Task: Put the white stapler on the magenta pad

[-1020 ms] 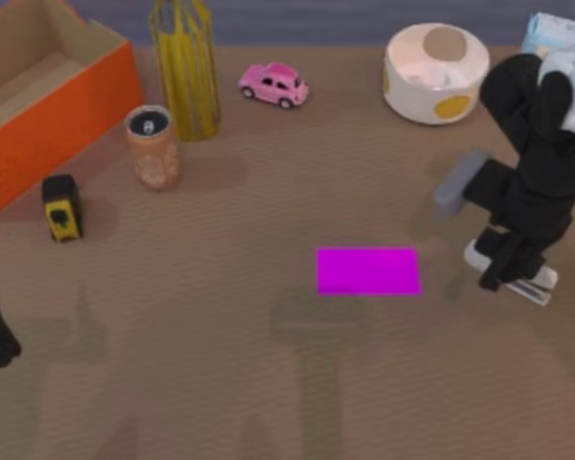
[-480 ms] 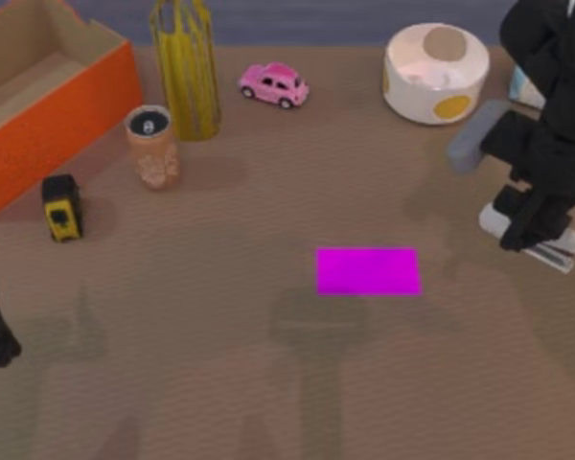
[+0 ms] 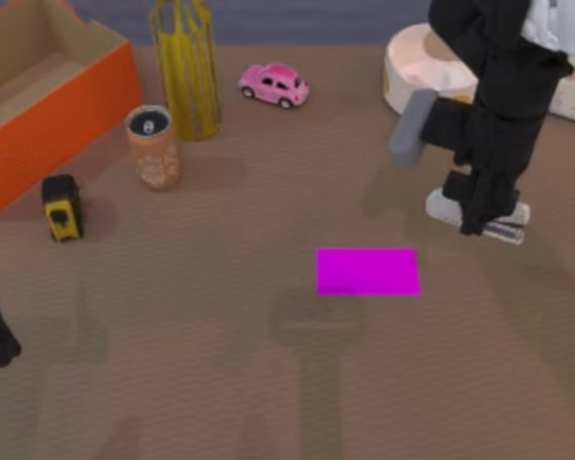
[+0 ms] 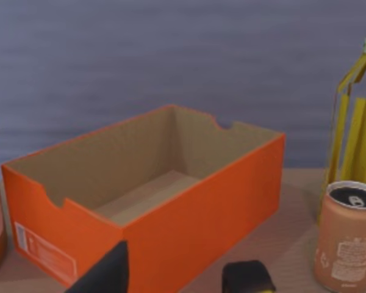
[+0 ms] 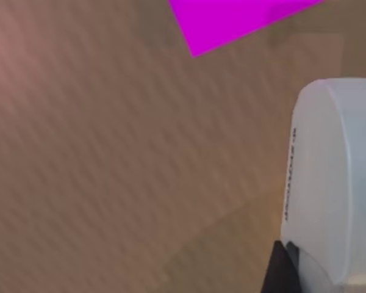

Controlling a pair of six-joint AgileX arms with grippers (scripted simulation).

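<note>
Right of the magenta pad [image 3: 368, 270]: your right tool [image 3: 479, 213] w/ the white stapler [image 3: 445, 205].
Tool pinches stapler, just beside pad's upper-right corner, not over it. Left arm parked at tabletop's [image 3: 220, 364] left edge.

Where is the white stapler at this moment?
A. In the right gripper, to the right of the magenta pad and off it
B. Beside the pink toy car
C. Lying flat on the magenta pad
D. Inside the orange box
A: the right gripper is closed on the white stapler, up and right of the bare magenta pad.
</note>
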